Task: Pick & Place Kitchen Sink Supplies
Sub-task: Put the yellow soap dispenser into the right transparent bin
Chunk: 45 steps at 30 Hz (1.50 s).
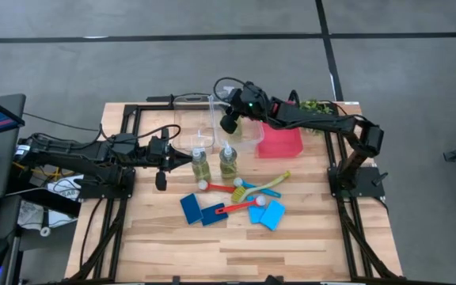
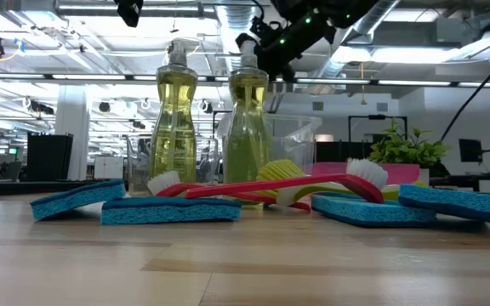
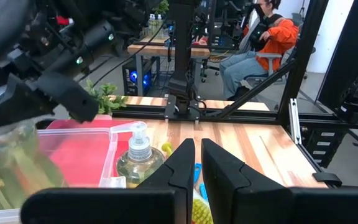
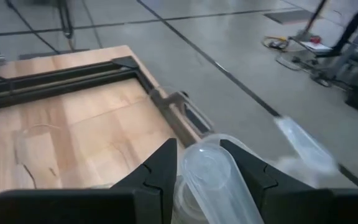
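Note:
Two clear bottles of yellow-green liquid (image 1: 200, 164) (image 1: 228, 162) stand upright mid-table. In front of them lie blue sponges (image 1: 190, 207) (image 1: 267, 214) and red and yellow brushes (image 1: 236, 207) (image 1: 264, 188), flat on the wood. My right gripper (image 1: 229, 123) hangs above the clear bins, shut on a third clear bottle (image 4: 210, 180). That bottle also shows blurred in the left wrist view (image 3: 8, 165). My left gripper (image 3: 197, 168) waits at the table's left, level, shut and holding nothing, just short of the left bottle. My right gripper pinches the clear bottle between its two fingers, and the bottle's pump head (image 4: 207, 165), with its spout, shows between the fingertips. The fingers slant slightly down, coming from the table's right toward its far left corner. The bottle is lifted clear of table and bins.
Two clear bins (image 1: 192, 115) (image 1: 248, 138) stand at the far middle, with a red tray (image 1: 279, 142) and a small green plant (image 1: 315, 107) to their right. The near half of the table (image 1: 236, 253) is bare wood. A seated person (image 3: 269, 31) shows beyond the table.

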Each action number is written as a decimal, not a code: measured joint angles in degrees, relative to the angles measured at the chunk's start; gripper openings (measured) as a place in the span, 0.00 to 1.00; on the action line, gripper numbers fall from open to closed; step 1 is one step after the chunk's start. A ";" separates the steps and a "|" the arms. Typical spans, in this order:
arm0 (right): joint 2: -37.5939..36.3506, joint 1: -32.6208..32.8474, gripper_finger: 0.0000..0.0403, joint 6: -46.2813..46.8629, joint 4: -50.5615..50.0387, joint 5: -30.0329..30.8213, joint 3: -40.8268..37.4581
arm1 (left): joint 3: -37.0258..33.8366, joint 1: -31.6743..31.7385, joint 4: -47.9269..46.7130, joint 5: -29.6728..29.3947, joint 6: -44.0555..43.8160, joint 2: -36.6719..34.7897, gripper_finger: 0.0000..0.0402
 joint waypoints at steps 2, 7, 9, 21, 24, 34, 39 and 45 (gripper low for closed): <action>0.85 0.03 0.24 0.04 1.08 -1.29 0.00 | 0.00 0.00 0.00 0.00 0.01 0.00 0.07; 3.04 -0.02 0.24 0.16 3.20 -2.52 0.00 | 0.00 0.00 0.00 0.00 0.01 0.00 0.07; 3.25 -0.02 0.24 0.19 3.25 -2.74 -0.02 | 0.00 0.00 0.00 0.00 0.01 0.00 0.07; 3.99 0.13 0.27 0.60 3.13 -2.87 0.00 | 0.00 0.00 -0.02 0.00 0.00 0.00 0.07; 3.96 0.09 0.30 0.60 2.75 -2.67 0.02 | 0.00 0.00 -0.02 0.00 0.01 0.00 0.07; 3.88 0.20 0.30 0.54 1.22 -2.72 0.09 | 0.00 0.00 0.00 0.00 -0.01 0.00 0.07; 3.88 0.23 0.33 0.44 0.87 -2.76 0.09 | 0.00 0.00 -0.01 0.00 0.00 0.00 0.07; 3.56 0.48 0.44 -0.03 0.59 -2.85 0.09 | 0.00 0.00 0.00 0.00 0.01 0.00 0.07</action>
